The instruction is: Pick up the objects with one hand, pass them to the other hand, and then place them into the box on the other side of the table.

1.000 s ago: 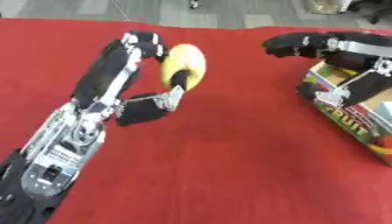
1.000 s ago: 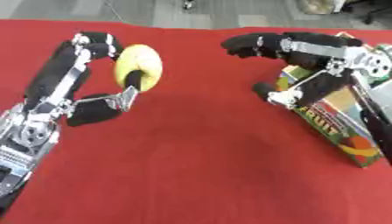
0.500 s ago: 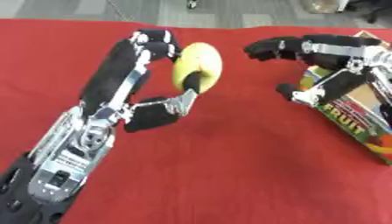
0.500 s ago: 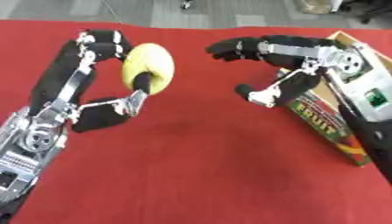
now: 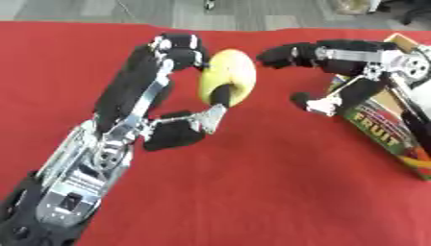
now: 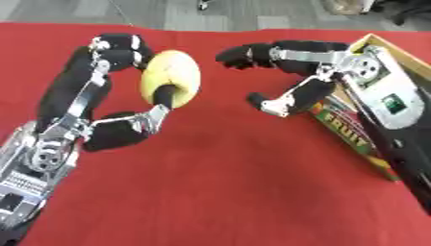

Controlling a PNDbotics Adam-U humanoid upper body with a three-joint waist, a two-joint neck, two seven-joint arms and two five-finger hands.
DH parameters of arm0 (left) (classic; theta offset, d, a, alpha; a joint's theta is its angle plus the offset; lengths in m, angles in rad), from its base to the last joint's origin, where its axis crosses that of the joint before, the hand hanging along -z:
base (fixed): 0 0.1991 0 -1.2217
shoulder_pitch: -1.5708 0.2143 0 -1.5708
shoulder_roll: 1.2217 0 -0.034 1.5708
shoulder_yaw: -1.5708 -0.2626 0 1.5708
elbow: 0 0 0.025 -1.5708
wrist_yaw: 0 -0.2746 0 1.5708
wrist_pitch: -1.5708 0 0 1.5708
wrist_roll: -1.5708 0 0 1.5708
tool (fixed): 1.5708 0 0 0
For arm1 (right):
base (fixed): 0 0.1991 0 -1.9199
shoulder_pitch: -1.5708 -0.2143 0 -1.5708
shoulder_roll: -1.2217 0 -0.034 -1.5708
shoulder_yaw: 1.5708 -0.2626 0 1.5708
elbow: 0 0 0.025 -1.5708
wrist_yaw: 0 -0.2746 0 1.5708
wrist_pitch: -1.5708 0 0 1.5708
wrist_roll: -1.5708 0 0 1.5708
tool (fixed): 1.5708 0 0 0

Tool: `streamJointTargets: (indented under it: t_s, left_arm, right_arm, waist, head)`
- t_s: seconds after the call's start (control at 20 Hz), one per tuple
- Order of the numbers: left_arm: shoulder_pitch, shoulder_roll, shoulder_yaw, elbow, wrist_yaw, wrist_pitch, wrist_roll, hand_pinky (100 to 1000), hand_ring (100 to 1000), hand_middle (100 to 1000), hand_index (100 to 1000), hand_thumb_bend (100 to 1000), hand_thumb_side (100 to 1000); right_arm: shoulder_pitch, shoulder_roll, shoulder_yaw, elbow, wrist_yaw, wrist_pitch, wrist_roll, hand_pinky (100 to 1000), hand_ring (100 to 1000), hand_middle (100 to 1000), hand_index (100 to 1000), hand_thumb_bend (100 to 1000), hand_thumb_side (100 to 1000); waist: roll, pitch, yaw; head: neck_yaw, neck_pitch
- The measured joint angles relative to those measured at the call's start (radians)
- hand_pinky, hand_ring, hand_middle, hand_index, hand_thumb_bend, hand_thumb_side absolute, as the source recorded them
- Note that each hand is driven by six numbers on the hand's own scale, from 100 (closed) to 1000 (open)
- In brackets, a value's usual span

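Broadly, a red table [image 5: 252, 192] fills nearly the whole view, and the hands and fruit sit mostly in its upper half. At about three o'clock, against the right edge, lies the box [image 5: 383, 129], a printed fruit carton with its open top facing up and away. The left hand [image 5: 181, 122] comes in from seven o'clock and holds a yellow fruit [image 5: 225, 82] off the cloth at roughly twelve o'clock, fingertips against its upper left side and thumb pressing from underneath, so it is pinched across its short axis. The right hand [image 6: 316, 72] reaches in from two o'clock, fingers held together and stretched nearly straight, thumb held low; it is near the fruit but not touching it. The fruit looks smooth, rounded and light, probably rigid, and its glossy skin could slip in a shallow pinch. A sensible take for the receiving hand is the bare right flank, fingers over the top, thumb under, before the left hand lets go.
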Motion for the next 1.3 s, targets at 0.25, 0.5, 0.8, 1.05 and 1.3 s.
streamJointTargets:
  t_s: [0.25,0.5,0.8,1.05,1.3]
  left_arm:
    - [-0.001,-0.006,-0.009,0.003,-0.018,-0.008,-0.006,678,564,487,487,100,295]
    - [-0.005,-0.020,-0.017,0.033,-0.038,-0.012,-0.010,677,565,488,486,100,284]
    - [-0.008,-0.036,-0.025,0.074,-0.072,-0.023,0.000,676,565,487,486,100,262]
    - [-0.010,-0.046,-0.027,0.109,-0.093,-0.033,0.011,676,565,487,486,100,257]
    - [-0.017,-0.057,-0.036,0.128,-0.105,-0.043,0.020,676,565,487,486,100,256]
  right_arm:
    - [-0.001,0.005,0.008,0.000,0.000,0.001,0.001,995,1000,1000,1000,100,391]
    - [-0.001,0.005,0.031,-0.007,-0.006,0.010,0.010,999,1000,1000,1000,100,478]
    - [-0.001,0.011,0.060,-0.022,-0.018,0.027,0.027,1000,1000,1000,1000,100,520]
    - [-0.001,0.012,0.073,-0.037,-0.028,0.038,0.035,1000,1000,1000,1000,100,538]
    - [-0.007,0.013,0.074,-0.038,-0.035,0.046,0.038,995,1000,1000,1000,100,555]
  waist:
    - [0.000,0.000,0.000]
    - [0.000,0.000,0.001]
    - [-0.001,0.000,0.002]
    - [-0.001,0.001,0.002]
    - [-0.002,0.002,0.006]
  head:
    - [-0.007,0.000]
    - [-0.010,0.000]
    - [-0.015,0.000]
    - [-0.016,0.000]
    - [-0.021,0.000]
